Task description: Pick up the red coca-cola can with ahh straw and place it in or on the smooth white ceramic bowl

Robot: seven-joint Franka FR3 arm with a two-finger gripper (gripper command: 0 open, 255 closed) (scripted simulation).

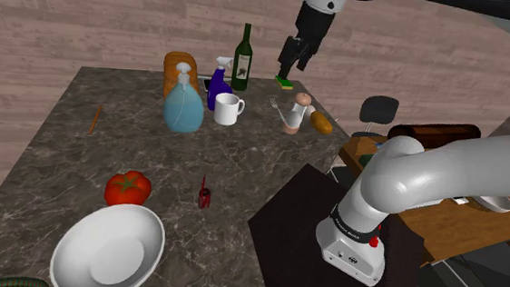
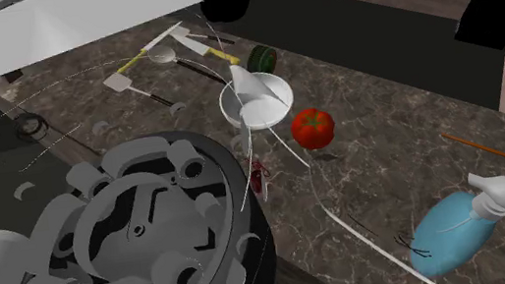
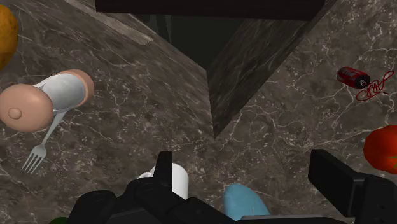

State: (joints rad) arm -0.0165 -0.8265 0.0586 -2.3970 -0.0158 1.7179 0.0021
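Marbled counter — can (red) far from claw.

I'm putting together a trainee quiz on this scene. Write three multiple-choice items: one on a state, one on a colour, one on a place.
1. The end effector is: A open, holding nothing; B shut on nothing; C clasping something.
2. The bowl is: A white; B red; C blue.
3. The can is: A in the bowl; B on the counter beside the tomato; C in the end effector.
Answers: 1 A, its fingers stand apart in the wrist view; 2 A, it is plain white; 3 B, it stands next to the tomato in the shoulder view.
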